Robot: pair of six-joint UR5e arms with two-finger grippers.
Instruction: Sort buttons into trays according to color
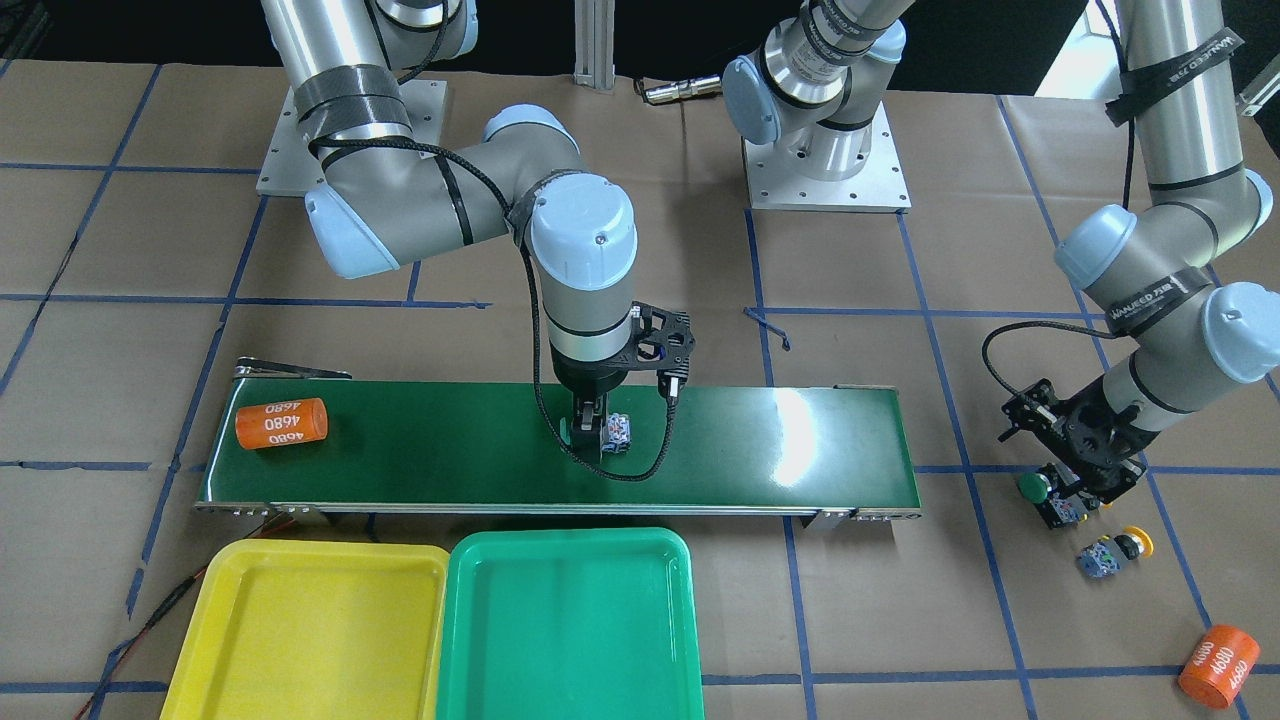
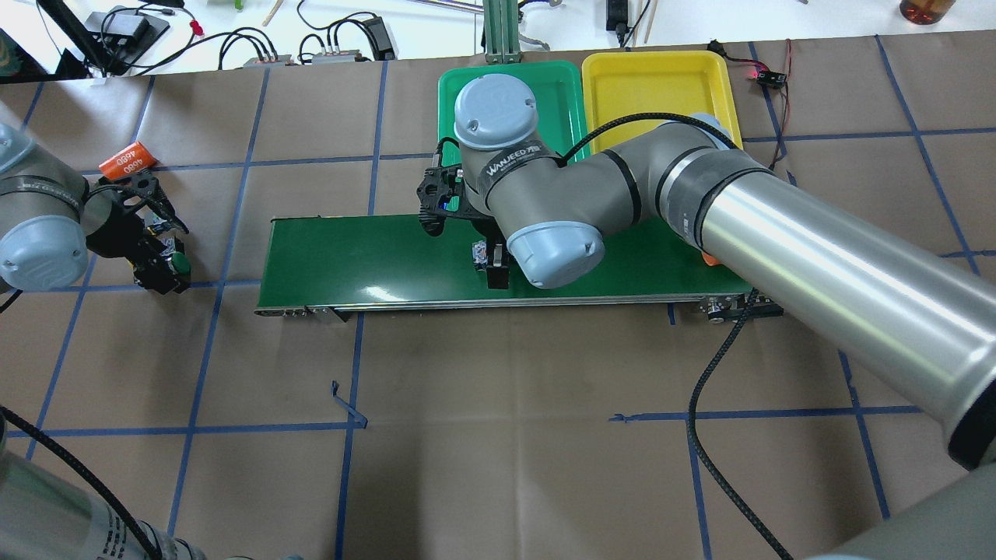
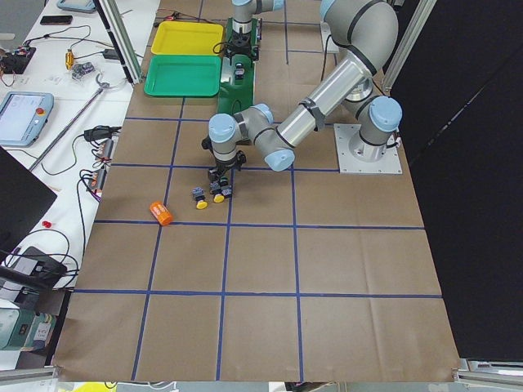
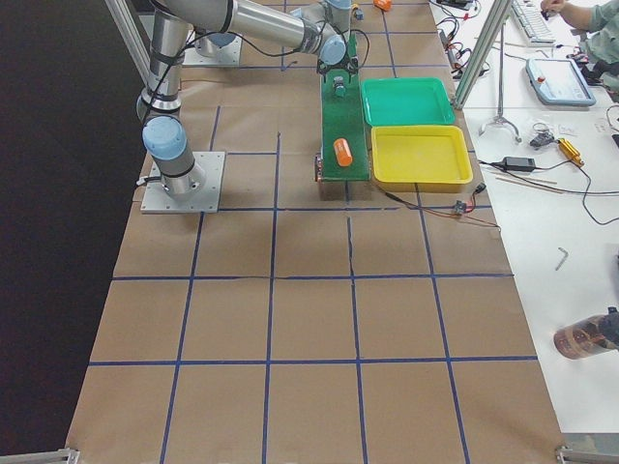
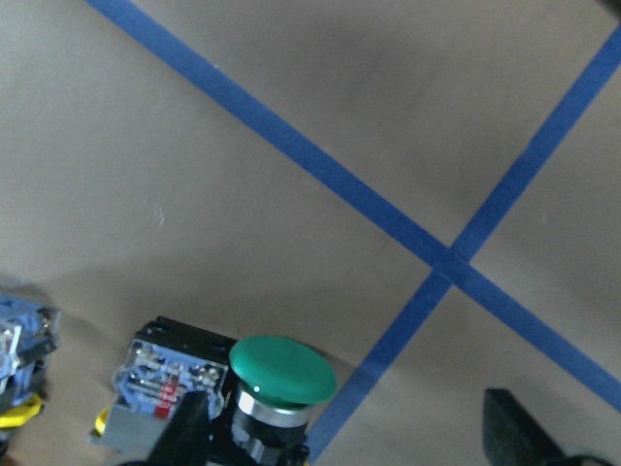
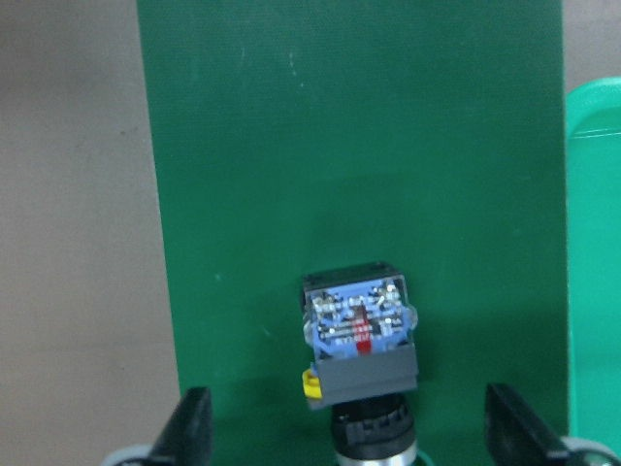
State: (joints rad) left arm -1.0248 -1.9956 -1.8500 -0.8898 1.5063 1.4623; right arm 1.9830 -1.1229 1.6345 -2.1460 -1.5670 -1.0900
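Closest to the front-facing camera, a yellow tray (image 1: 310, 630) and a green tray (image 1: 570, 630) are set side by side at the surface's (image 1: 880, 620) edge farthest from the robot. Just behind them a dark-green conveyor belt (image 1: 450, 450) is laid, with an orange cylinder (image 1: 282, 423) at its end by the yellow tray. At mid-belt the right hand (image 6: 346, 398) is lowered, fingers spread either side of a push-button switch (image 1: 618, 430) that neither touches; its cap colour cannot be told. Toward the surface's left end, the left hand (image 5: 342, 400) is held spread over a green button (image 5: 281, 374). A yellow button (image 1: 1115, 552) is seen just beside it, and a second orange cylinder (image 1: 1218, 666) nearer the corner.
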